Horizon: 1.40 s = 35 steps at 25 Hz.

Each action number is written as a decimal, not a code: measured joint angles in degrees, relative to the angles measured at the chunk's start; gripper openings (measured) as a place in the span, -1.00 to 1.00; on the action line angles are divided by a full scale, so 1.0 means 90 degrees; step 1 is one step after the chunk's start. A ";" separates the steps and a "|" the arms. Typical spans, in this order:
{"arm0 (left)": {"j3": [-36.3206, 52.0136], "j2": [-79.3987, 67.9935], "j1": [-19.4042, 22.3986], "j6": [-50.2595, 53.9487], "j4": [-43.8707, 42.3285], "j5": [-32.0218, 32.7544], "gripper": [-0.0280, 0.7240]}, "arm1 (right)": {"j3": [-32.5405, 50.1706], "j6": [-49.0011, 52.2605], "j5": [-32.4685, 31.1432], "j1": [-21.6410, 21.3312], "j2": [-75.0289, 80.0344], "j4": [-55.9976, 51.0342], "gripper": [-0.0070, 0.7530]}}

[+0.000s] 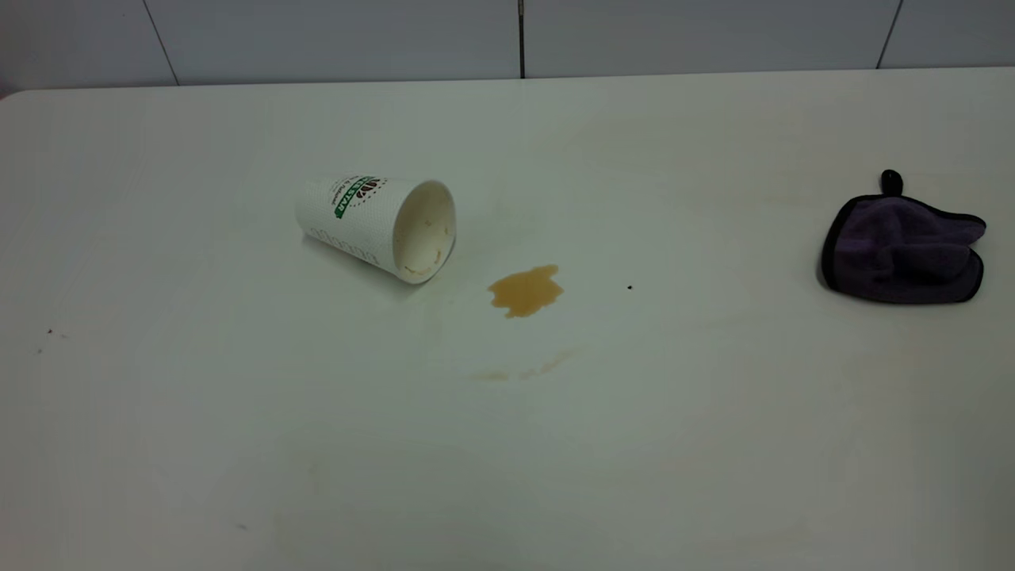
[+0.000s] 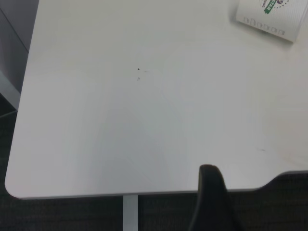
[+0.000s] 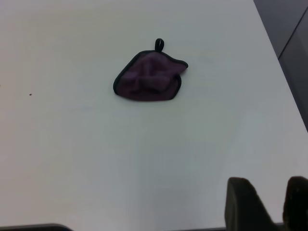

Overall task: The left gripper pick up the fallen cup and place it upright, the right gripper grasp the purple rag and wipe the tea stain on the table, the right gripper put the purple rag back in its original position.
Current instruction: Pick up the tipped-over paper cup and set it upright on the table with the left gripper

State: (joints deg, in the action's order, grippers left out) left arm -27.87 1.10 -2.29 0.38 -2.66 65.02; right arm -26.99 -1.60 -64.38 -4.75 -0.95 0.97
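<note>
- Your left tool (image 2: 211,202) shows only one dark tapered finger at the near edge of the desk (image 2: 120,134), so you cannot tell whether it is open or closed; it holds nothing and hangs well apart from the cup (image 2: 272,17).
- Your right tool (image 3: 272,204) shows two dark fingers with a narrow gap between them, standing slightly open and empty over the desk edge, well apart from the rag (image 3: 147,77).
- In the outside view neither tool appears.
- The cup (image 1: 377,226) lies on its side left of the desk's middle, its mouth turned toward the camera and to the right, cream inside with a few brown marks.
- On the cup you can read green lettering ending in "STAR" beside a dark round logo; smaller print next to it is too fine to read, and a row of small ovals runs along its lower side.
- The tea stain (image 1: 526,290), an amber puddle, sits just right of the cup's mouth, not touching it; fainter brown smears (image 1: 523,369) lie nearer the camera.
- The purple rag (image 1: 904,248) lies crumpled at the far right, black-edged, its black loop tab pointing away toward the wall.
</note>
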 joint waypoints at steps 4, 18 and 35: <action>0.0000 0.0000 0.0000 0.0010 0.0028 0.0000 0.47 | 0.0000 0.0000 0.0000 0.0000 0.0000 0.0000 -0.35; -0.0015 -0.0204 0.0000 0.0016 -0.0293 -0.0062 0.47 | 0.0000 0.0000 0.0000 0.0000 0.0000 0.0000 -0.35; -0.1968 -0.5995 -0.0592 0.0830 -0.1406 -0.2306 0.79 | 0.0000 0.0000 0.0000 0.0000 0.0000 0.0000 -0.35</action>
State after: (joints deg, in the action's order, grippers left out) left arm -45.59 -52.85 -7.62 7.86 -15.31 44.26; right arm -26.99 -1.60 -64.38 -4.75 -0.95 0.97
